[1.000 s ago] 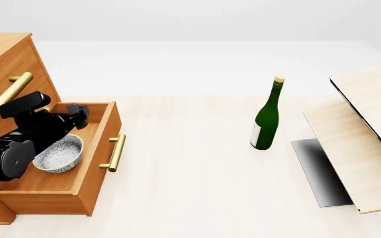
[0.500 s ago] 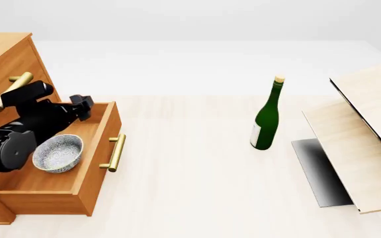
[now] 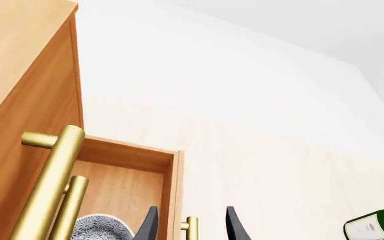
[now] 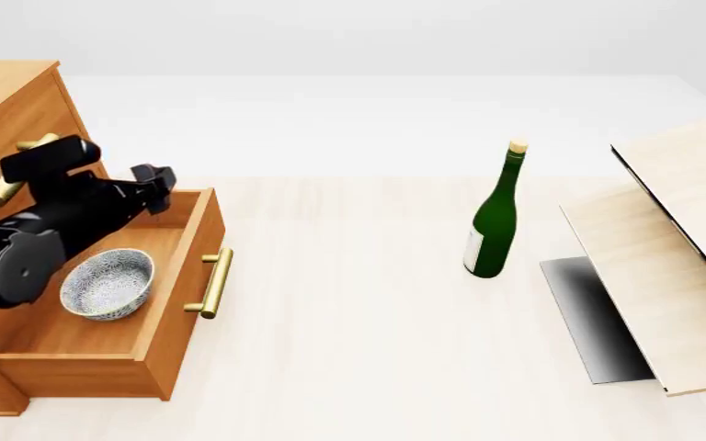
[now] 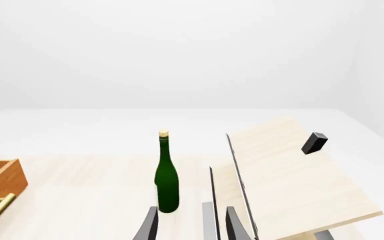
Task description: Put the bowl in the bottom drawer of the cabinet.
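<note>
Now, front view: left gripper [image 4: 157,184] hangs above the far part of the pulled-out bottom drawer [image 4: 179,317], its arm slanting up from the near left across the cabinet [image 4: 10,110] front. Fingers empty; their gap is not readable from this angle. Bowl [image 4: 108,284] sits upright on the drawer floor, below and nearer than the gripper, apart from it. Pale wood table [image 4: 353,322]; green bottle [image 4: 493,225] stands well off to the gripper's right, pale box [image 4: 666,276] beyond it. White surroundings.

Left wrist view: fingertips [image 3: 148,225] spread, nothing between; bowl rim beside brass handles [image 3: 48,185].

Right wrist view: right gripper [image 5: 190,226] parted, empty, facing the bottle.
</note>
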You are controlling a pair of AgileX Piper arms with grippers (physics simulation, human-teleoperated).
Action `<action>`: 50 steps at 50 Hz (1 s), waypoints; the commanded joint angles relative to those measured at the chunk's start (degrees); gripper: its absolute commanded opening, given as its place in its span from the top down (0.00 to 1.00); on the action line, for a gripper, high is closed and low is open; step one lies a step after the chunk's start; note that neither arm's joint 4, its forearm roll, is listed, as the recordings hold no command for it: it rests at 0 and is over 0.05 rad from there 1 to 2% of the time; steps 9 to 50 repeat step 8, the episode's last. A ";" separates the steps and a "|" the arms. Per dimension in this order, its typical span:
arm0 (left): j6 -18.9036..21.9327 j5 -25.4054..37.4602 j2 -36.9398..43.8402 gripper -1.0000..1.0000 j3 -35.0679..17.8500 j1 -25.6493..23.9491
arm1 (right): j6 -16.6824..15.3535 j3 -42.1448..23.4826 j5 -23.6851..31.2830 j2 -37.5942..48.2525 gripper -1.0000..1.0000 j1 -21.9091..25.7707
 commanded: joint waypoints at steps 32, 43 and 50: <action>0.03 -0.30 -2.49 0.00 0.44 -1.61 | 0.00 0.00 0.00 0.00 0.00 0.00; 0.03 -0.30 -2.49 0.00 0.44 -1.61 | 0.00 0.00 0.00 0.00 0.00 0.00; 0.03 -0.30 -2.49 0.00 0.44 -1.61 | 0.00 0.00 0.00 0.00 0.00 0.00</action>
